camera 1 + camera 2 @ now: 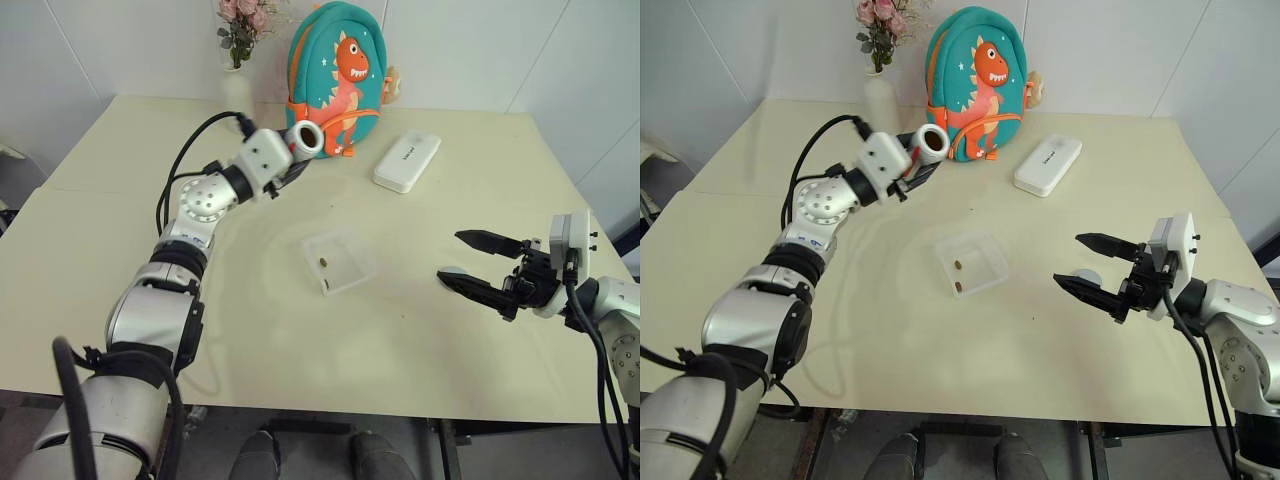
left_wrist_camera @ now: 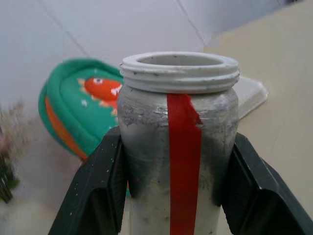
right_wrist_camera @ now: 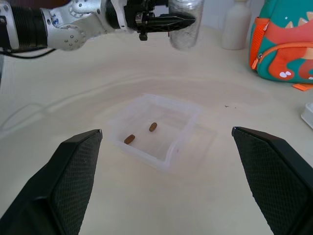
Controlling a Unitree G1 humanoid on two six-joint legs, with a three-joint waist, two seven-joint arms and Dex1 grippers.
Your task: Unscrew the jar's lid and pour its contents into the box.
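The left gripper (image 2: pixel 178 186) pinches the jar (image 2: pixel 178 147) between its two black fingers (image 2: pixel 98 191), which press on the jar's sides just below the threaded neck. The jar is held in the air over the far left part of the table (image 1: pixel 120 250), clear of the surface; its open mouth has no cap on it, and a red strip runs down its silvery wall. Seen from the head, the mouth faces toward the camera.

The right gripper (image 1: pixel 480 265) hovers above the table's right side with its fingers spread wide and nothing between them, pointing toward the middle of the table. A small pale round thing sits on the table just beside its lower finger; I cannot tell whether it is the lid.

The box (image 1: pixel 340 260) rests flat near the middle of the table, between the two grippers and apart from both. Two small brown pieces (image 3: pixel 142 133) lie on its floor.

Behind the jar, a dinosaur backpack (image 1: pixel 338 75) stands at the far edge of the table, with a white vase of flowers (image 1: pixel 880 90) to its left and a white oblong case (image 1: pixel 407 161) lying to its right
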